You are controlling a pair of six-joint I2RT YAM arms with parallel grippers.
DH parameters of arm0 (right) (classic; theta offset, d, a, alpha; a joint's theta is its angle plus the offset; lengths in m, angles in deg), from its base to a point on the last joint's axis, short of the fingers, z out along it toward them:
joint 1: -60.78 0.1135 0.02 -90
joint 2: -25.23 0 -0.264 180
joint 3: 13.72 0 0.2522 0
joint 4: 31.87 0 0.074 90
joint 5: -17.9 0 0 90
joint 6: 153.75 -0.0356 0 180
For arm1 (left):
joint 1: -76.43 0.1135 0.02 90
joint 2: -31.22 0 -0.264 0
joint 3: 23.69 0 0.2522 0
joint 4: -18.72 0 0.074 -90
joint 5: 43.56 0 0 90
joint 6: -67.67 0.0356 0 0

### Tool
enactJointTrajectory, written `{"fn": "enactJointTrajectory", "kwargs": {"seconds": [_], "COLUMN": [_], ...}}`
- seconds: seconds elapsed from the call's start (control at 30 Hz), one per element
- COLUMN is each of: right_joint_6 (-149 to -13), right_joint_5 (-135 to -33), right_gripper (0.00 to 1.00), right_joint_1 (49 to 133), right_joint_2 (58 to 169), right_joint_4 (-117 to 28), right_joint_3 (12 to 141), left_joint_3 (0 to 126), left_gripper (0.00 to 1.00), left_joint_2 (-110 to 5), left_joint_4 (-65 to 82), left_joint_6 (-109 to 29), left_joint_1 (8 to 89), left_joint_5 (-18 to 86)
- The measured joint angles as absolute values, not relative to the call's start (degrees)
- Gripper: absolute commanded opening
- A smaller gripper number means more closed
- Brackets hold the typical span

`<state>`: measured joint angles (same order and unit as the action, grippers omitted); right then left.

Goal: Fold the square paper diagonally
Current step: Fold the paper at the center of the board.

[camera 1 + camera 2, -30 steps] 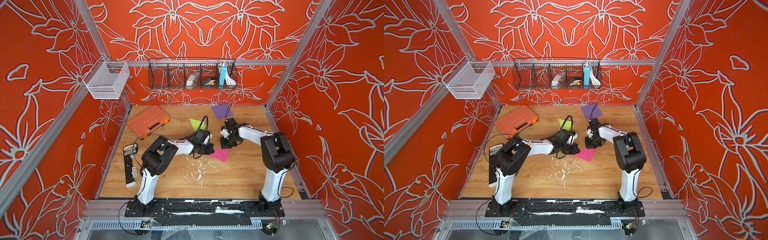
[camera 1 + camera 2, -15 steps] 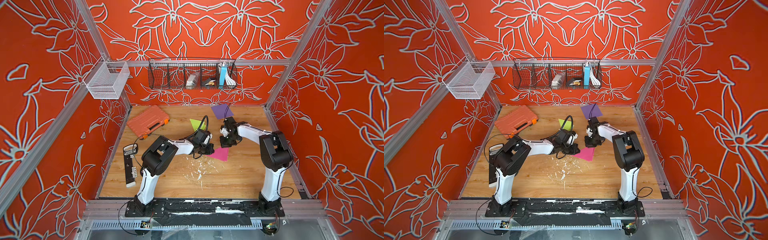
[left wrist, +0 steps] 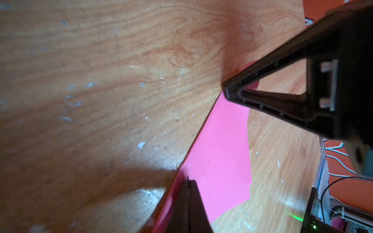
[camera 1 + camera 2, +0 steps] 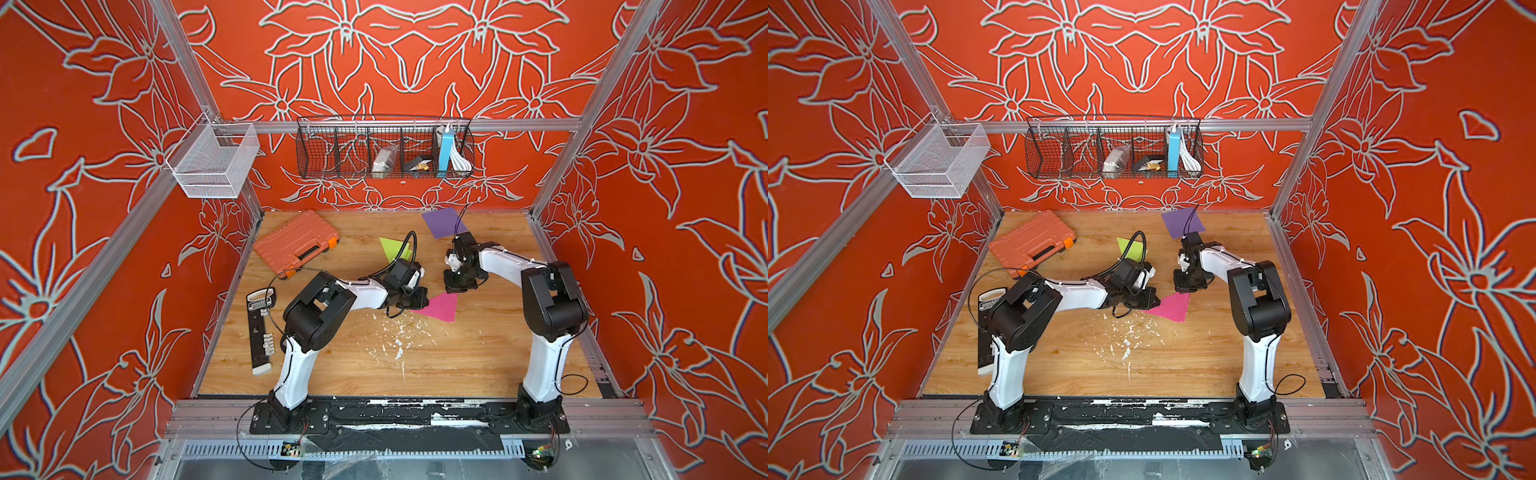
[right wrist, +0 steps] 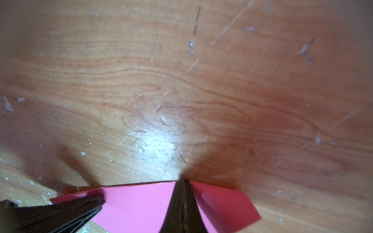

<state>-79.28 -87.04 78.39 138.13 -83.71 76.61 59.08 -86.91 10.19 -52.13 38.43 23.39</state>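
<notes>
Pink paper lies near the middle of the wooden worktop and shows as a triangle in both top views. The diagonal fold looks made, and what is left, I judge, is flattening the crease. The left jaws are closed tight with nothing visible between them, and their tip is on the paper at the corner nearest the left arm. The right jaws are closed too, tip down on the same straight edge of the paper, towards its other end, on the right arm side. Whether either tip pins the paper hard or only touches it, I cannot tell.

Several things could go wrong from here. The wood looks smooth and the paper is light, so a tip sliding along the edge could drag the whole triangle instead of creasing it (worse if only one tip bears down). In the right wrist view the part beyond the right jaws seems to stand a little off the wood. If so, lifting away early would let the upper layer spring open. A sideways push could also shift one layer over the other and spoil the matched corners. The two tips are near each other, so a careless sweep might knock them together. White flecks just beside the paper could get trapped under it.
</notes>
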Motion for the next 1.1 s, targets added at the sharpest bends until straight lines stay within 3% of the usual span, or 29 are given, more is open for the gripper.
{"fn": "enactJointTrajectory", "kwargs": {"seconds": [1.1], "right_joint_6": [-80.5], "right_joint_5": [-86.7], "right_gripper": [0.0], "right_joint_1": [76.5], "right_joint_2": [140.2], "right_joint_4": [-85.8], "right_joint_3": [79.9], "left_joint_3": [59.1], "left_gripper": [0.03], "left_joint_2": [-86.9], "left_joint_4": [10.2], "left_joint_6": [-51.9], "left_joint_1": [38.4], "left_joint_5": [23.5]}}
